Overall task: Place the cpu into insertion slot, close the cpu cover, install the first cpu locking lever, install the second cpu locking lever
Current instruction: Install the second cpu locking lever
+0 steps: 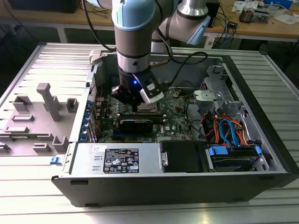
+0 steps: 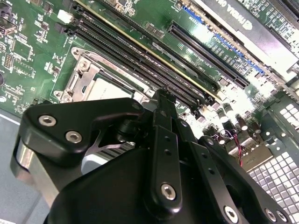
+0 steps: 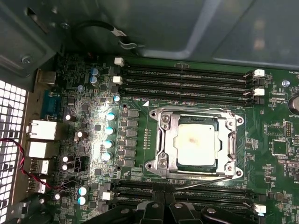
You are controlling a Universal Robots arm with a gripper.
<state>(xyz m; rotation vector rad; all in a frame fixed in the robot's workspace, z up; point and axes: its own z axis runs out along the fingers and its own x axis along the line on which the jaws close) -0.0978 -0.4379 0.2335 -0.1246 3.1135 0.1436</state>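
Just beyond our gripper point(image 3: 161, 212), whose fingers are shut, the cpu point(image 3: 197, 144) sits in the insertion slot point(image 3: 161, 140) under the closed cpu cover point(image 3: 232, 140); thin, springy locking lever point(image 3: 205, 183), best caught at its tip.

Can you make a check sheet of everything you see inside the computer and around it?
Surface: ribbed metal table carrying an open computer case with a green motherboard.
Job's things: cpu sits in the insertion slot; cpu cover lies closed around it; a thin locking lever runs along one side.
Clutter: grey plastic holder beside the case.
Gripper: gripper hangs low over the slot; the jaws are shut on nothing.
Cables: orange, blue and red wires by the drive bay; red-black pair.
Surroundings: wooden bench behind.
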